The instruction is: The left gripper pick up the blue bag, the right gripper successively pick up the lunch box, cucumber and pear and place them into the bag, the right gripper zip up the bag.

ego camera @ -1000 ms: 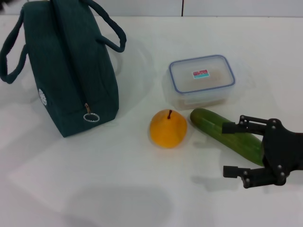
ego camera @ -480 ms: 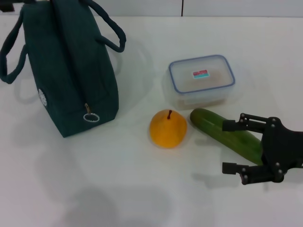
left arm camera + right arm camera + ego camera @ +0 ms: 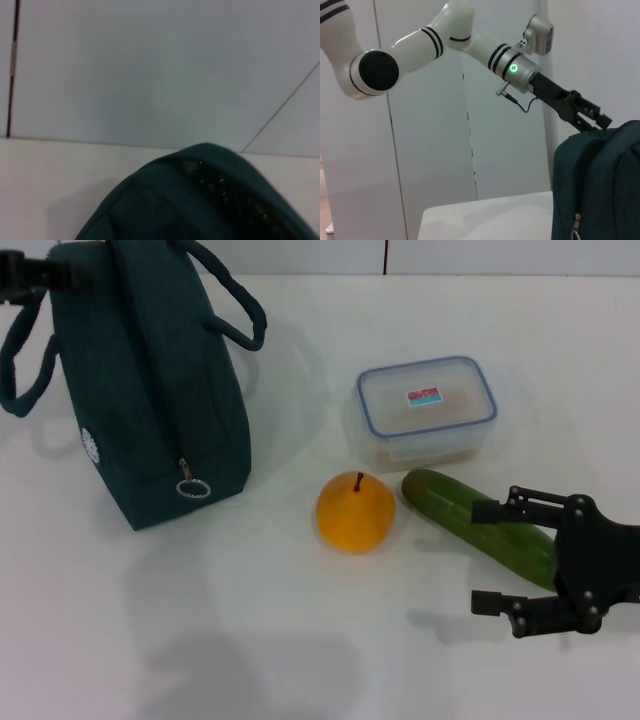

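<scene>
— Now, where does the bag (image 3: pixel 150 390) stand?
— Upright at the table's (image 3: pixel 300 640) far left, zipper closed, ring pull (image 3: pixel 192 488) hanging low on the near end, handles (image 3: pixel 235 300) looped to either side.
— And against the left gripper (image 3: pixel 25 270)?
— Right at the bag's far top corner, just beside the left handle. Seen in the right wrist view too (image 3: pixel 587 112), level with the bag's top edge (image 3: pixel 600 145). Touching or a hair apart, cannot tell.
— Fingers?
— Cannot tell how far apart; too little shown in the head view, too small from the other wrist. Nothing visibly held. Own wrist camera shows only the bag's rounded top (image 3: pixel 210 200) close below.
— Rest of the goods?
— Box (image 3: pixel 426 412) right of the bag, well apart from it, lid on. Pear (image 3: pixel 355 512) just in front of the box, stem up. Cucumber (image 3: pixel 470 522) lying slantwise beside the pear, one end near the box's front.
— Right gripper (image 3: pixel 485 555)?
— Low at the near right, spread wide and holding nothing. Upper finger (image 3: pixel 500 508) overlapping the cucumber in the head view, lower finger (image 3: pixel 495 600) over bare table.
</scene>
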You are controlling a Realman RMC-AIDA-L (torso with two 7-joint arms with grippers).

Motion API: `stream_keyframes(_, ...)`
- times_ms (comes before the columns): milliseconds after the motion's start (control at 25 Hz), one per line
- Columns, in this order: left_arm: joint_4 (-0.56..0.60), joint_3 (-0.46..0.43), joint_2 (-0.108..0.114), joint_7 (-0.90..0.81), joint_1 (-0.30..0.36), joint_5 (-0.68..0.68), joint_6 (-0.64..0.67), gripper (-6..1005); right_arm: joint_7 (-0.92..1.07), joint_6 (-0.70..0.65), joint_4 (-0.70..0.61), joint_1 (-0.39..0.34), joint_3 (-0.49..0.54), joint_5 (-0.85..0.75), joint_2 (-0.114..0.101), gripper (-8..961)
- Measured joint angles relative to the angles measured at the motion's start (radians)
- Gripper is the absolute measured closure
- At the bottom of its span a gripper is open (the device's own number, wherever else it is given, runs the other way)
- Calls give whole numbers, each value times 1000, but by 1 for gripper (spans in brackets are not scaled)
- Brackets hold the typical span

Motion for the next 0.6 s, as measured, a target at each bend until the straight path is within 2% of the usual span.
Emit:
stream_keyframes(280, -19, 8, -15, -6, 11, 25, -6, 148, -1, -6, 9, -2, 0, 0, 0, 90)
stream_keyframes(560, -89, 4, -18, 49, 17, 6, -33, 181, -5, -11, 17, -4, -1, 0, 0, 90)
stream_keyframes(600, -91, 7, -16, 50, 18, 7, -32, 216, -6, -14, 20, -5, -1, 0, 0, 90)
